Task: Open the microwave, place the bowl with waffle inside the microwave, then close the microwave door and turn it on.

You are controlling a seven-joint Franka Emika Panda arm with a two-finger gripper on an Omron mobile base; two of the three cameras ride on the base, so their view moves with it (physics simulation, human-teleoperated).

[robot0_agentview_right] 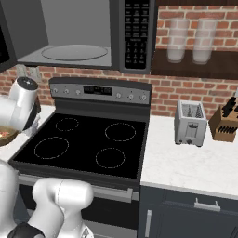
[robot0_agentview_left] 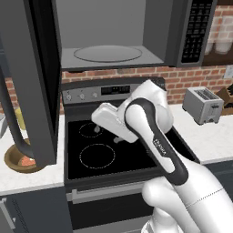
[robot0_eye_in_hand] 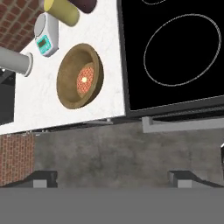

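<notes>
Gripper (robot0_eye_in_hand: 111, 177) stands with its jaws spread wide and holds nothing; its two dark fingertips (robot0_eye_in_hand: 43, 177) rise at the bottom of the hand view, over the grey floor in front of the counter edge. Ahead of them and to the left, well apart, the wooden bowl (robot0_eye_in_hand: 65, 85) sits on the white counter (robot0_eye_in_hand: 105, 39) just beside the black stove (robot0_eye_in_hand: 175, 87), with the waffle (robot0_eye_in_hand: 85, 79) lying in its hollow. Hand view also shows a small white scale (robot0_eye_in_hand: 47, 35) and a yellow jar (robot0_eye_in_hand: 61, 11) beyond the bowl. Left base view shows the microwave (robot0_agentview_left: 113, 32) open above the stove, turntable bare, and the microwave door (robot0_agentview_left: 32, 77) swung out over the bowl, hiding only its right part. Right base view shows the keypad (robot0_agentview_right: 136, 32), a toaster (robot0_agentview_right: 190, 123) and a knife block (robot0_agentview_right: 225, 121) on the right counter.
</notes>
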